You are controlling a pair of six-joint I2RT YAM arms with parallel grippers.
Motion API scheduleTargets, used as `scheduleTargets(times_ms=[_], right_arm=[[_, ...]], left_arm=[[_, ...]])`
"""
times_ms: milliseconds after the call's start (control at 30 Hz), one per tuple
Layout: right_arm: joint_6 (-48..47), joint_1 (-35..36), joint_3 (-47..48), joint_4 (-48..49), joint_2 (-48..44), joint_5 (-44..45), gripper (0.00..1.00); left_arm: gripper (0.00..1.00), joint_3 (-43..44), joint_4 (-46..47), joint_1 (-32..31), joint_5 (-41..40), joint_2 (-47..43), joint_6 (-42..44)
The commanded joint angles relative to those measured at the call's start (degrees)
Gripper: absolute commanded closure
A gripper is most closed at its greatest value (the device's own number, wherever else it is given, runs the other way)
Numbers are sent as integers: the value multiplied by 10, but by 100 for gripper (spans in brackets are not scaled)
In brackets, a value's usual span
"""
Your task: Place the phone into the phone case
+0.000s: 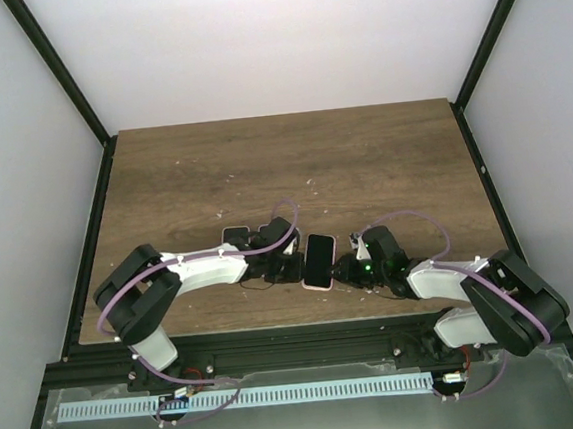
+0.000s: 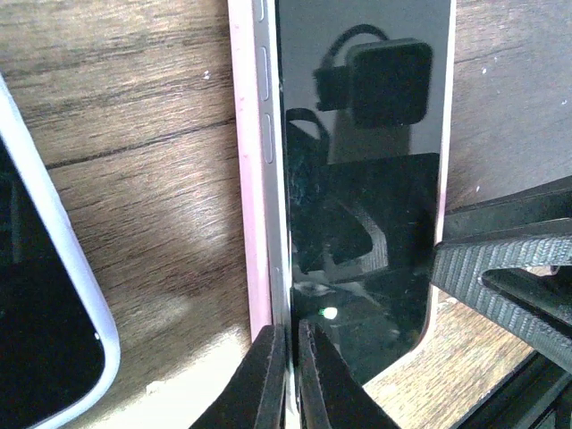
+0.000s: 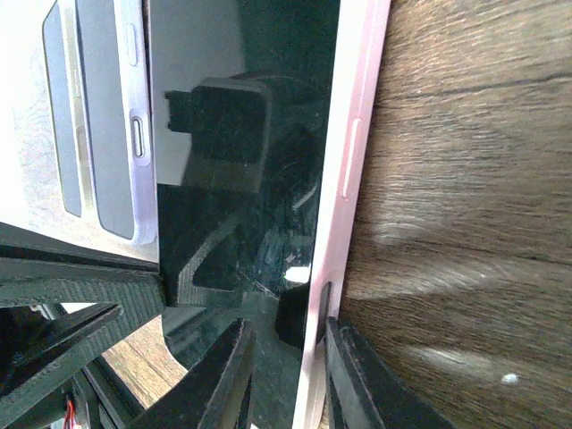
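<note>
- Phone (image 1: 318, 258) resting on pink phone case (image 3: 349, 161), on worktop (image 1: 362, 158).
- L jaws pinch phone's left edge, R jaws case's right rim; both narrow.
- White-rimmed handset (image 2: 36, 340) just left of phone.

Phone's far end outside wrist views.

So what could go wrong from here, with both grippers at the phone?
1. On the left gripper side, the phone shows its metal edge with buttons above the pink phone case lip; a push may pop it out.
2. The right gripper straddles only the thin case edge and could slip.
3. The second phone lies near and may be bumped.
</note>
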Motion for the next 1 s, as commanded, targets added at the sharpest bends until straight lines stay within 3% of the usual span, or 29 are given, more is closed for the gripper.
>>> scheduleTargets(times_ms=[0,167,367,533,733,967], right_arm=[[10,9,0,35,13,-18,77],[6,9,-3,17,-9,8,77],[-25,1,10,-42,-58,64,71],[-34,-16,24,-65,-69,80,68],[-31,-21,35,-33,-28,80,62],[-6,-23,31,9,3,78,60]], left_arm=[[94,-10,68,-7,52,21,-23],[95,-23,65,-9,37,9,-37],[81,-17,34,6,24,-30,-38],[80,-16,44,43,31,-34,-19],[77,10,82,68,102,26,8],[75,29,96,69,121,52,19]])
